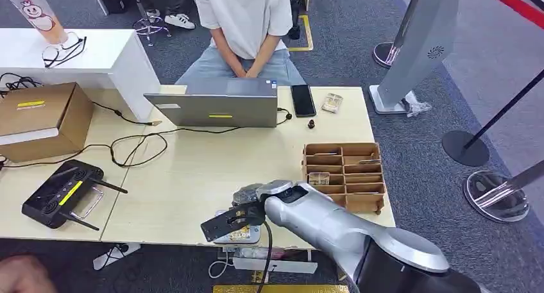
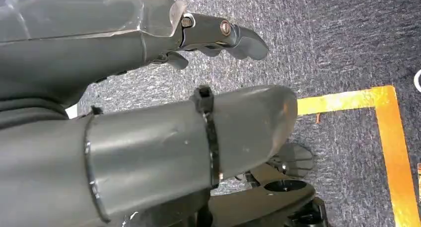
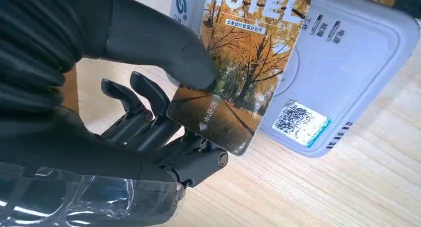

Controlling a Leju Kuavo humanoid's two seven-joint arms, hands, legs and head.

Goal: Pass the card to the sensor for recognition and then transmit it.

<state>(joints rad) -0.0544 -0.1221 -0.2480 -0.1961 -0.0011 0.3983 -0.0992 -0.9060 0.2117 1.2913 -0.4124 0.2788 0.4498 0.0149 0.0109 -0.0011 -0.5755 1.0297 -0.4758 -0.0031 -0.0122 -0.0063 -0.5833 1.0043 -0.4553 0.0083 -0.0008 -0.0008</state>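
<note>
While a person (image 1: 242, 24) in a white shirt sits behind the grey laptop (image 1: 221, 107) at the far side of the pale wooden table (image 1: 186, 177), the head view shows the right arm reaching in from below, its right hand (image 1: 247, 209) lying at the near table edge over a pale card reader (image 1: 240, 235). Right of the hand stands a brown compartmented wooden box (image 1: 345, 174). A black phone (image 1: 303, 100) lies beside the laptop. Further left sit a cardboard box (image 1: 42, 120) and a black controller (image 1: 63, 193) with a yellow stripe, with black cables trailing across the table between them.

Seen from the left wrist, the left hand (image 2: 164, 88) hangs over grey carpet (image 2: 337, 43) marked with an orange tape line (image 2: 387, 122). Its thick grey thumb and darker fingers (image 2: 233, 36) hold nothing; the fingers curl a little and stand apart from the thumb.

From the right wrist, the right hand (image 3: 144, 113) pinches a hotel key card (image 3: 243, 63) printed with autumn trees: the thumb presses on the printed face and the dark fingers (image 3: 149, 122) back it from the other side. The card is tilted and overlaps the card reader (image 3: 347, 73), a pale grey unit with a QR sticker (image 3: 300, 123) resting on the table; whether the card touches the reader I cannot tell.
</note>
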